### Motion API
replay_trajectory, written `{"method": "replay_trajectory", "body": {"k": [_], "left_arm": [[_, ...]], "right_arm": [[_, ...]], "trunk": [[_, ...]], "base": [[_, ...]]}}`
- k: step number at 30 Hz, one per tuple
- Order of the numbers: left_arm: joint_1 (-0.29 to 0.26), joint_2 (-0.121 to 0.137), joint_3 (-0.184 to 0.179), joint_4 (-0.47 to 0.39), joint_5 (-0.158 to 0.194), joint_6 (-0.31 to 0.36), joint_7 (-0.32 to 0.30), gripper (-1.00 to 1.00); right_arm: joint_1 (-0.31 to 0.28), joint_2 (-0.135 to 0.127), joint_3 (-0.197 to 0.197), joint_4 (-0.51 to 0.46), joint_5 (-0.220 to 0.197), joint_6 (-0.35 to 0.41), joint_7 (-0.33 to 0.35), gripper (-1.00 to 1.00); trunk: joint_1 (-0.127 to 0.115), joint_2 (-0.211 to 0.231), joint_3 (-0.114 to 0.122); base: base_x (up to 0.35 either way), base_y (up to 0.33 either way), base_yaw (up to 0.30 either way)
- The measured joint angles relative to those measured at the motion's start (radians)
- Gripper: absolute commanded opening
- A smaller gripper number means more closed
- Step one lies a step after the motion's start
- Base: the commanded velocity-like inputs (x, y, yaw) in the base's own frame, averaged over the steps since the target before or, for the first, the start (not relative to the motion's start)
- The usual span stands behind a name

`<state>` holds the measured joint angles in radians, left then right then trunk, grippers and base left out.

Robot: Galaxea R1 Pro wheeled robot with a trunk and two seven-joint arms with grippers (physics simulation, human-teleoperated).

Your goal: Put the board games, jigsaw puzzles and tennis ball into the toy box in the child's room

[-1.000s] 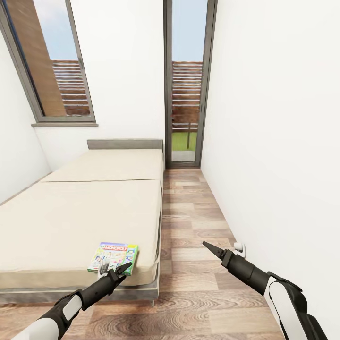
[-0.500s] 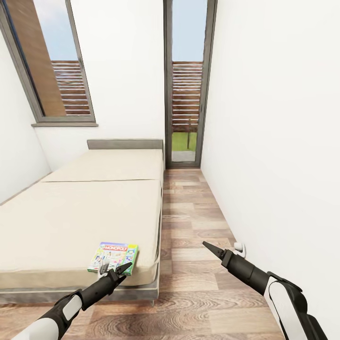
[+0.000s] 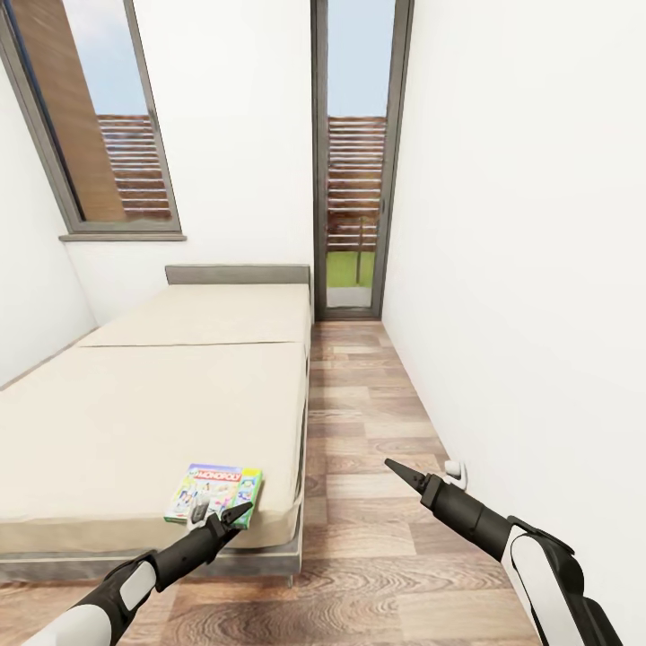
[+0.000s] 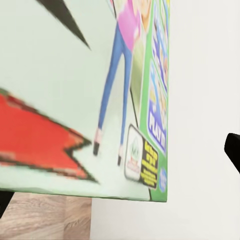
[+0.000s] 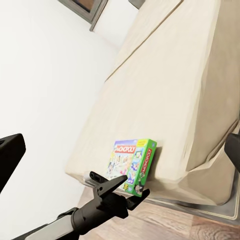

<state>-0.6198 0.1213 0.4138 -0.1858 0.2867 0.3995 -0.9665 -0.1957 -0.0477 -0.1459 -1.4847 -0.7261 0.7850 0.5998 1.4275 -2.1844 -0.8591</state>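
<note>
Lying flat near the foot corner of the bed point(image 3: 152, 395), 1 board game point(image 3: 213, 492) rests on the cream mattress, its white cover with a red logo facing up and its green edge toward the wood plank floor point(image 3: 377, 449). The left gripper point(image 3: 220, 518) hovers at the box's near edge, its 2 dark fingers spread apart with the box's near rim between them; whether they touch the cardboard cannot be told. In the left wrist view the cover point(image 4: 85, 95) looms very close, showing a cartoon figure in blue trousers, the red logo shape and the green side strip. The right wrist view shows the same box point(image 5: 131, 162) at the mattress edge with the left gripper point(image 5: 120, 187) just in front of it, 1 finger above and 1 below the box's near side. The right gripper point(image 3: 401, 474) is held over the floor, well apart from the bed, its fingers spread wide apart. Just beside them, a small white fitting point(image 3: 456, 470) sits on the gripper itself. Beyond the bed stand a grey headboard point(image 3: 238, 274), a grey-framed window point(image 3: 99, 126) and a tall narrow glazed door point(image 3: 357, 161).
</note>
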Motion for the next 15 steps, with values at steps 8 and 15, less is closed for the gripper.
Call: {"method": "replay_trajectory", "body": {"k": [8,15], "left_arm": [[0.000,0.000,0.000,0.000,0.000,0.000,0.000,1.00],[0.000,0.000,-0.001,0.000,0.000,0.001,0.000,1.00]], "right_arm": [[0.000,0.000,0.000,0.000,0.000,0.000,0.000,1.00],[0.000,0.000,0.000,0.000,0.000,0.000,0.000,1.00]], "trunk": [[0.000,0.000,0.000],[0.000,0.000,0.000]], "base": [[0.005,0.000,0.000],[0.001,0.000,0.000]]}}
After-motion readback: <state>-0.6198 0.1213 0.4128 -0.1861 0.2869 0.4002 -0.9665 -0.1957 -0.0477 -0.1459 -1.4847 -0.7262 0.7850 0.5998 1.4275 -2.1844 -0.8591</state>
